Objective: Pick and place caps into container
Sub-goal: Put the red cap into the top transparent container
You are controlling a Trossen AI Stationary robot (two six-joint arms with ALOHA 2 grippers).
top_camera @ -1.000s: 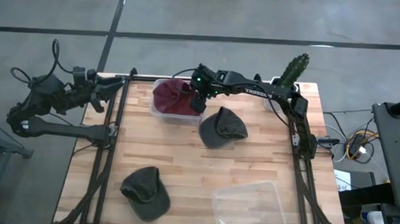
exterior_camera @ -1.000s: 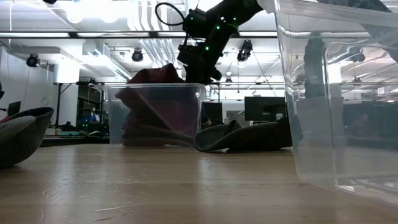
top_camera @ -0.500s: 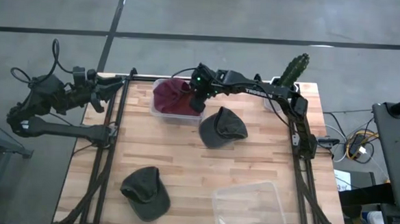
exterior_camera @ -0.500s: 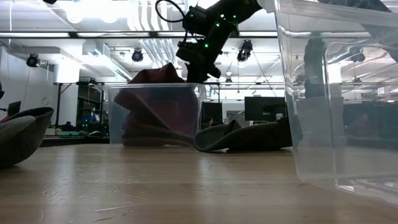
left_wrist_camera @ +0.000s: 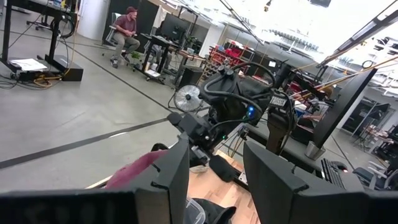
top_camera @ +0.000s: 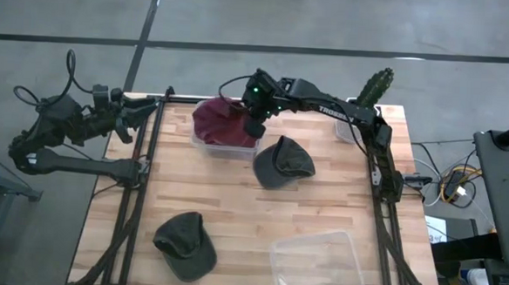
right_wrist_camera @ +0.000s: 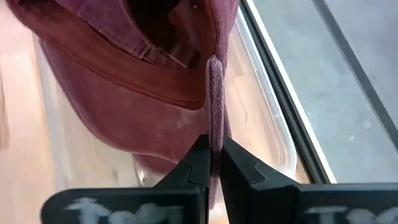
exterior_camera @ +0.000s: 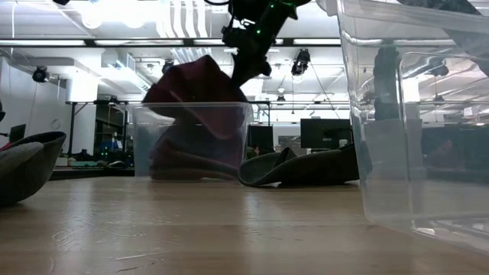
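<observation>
A maroon cap (top_camera: 223, 122) is drawn up out of the clear container (top_camera: 200, 142) at the table's far middle. In the low view the maroon cap (exterior_camera: 192, 84) bulges above the container's rim (exterior_camera: 191, 107). My right gripper (top_camera: 255, 125) is shut on it, just above the container's right end. One olive cap (top_camera: 281, 161) lies dome up on the table right of the container. Another olive cap (top_camera: 185, 244) lies near the front left. My left gripper (top_camera: 144, 111) waits, open, at the table's far left edge. My right gripper pinches a thick stitched edge of the maroon cap (right_wrist_camera: 214, 99) between its two fingertips (right_wrist_camera: 198, 158). The fingers come from above, slanting down, over the container's right end. The cap hangs from the hold with its lower part (exterior_camera: 187, 156) inside the container.
A second clear container (top_camera: 318, 264) stands at the near right and fills the low view's right side (exterior_camera: 412, 114). A green cactus (top_camera: 372, 88) stands at the far right corner. A dark frame rail (top_camera: 143, 180) runs along the table's left side.
My right gripper has gone up and a little toward the far edge with the maroon cap's edge. The cap's upper part has risen well above the container's rim, while its lower part has stayed inside.
</observation>
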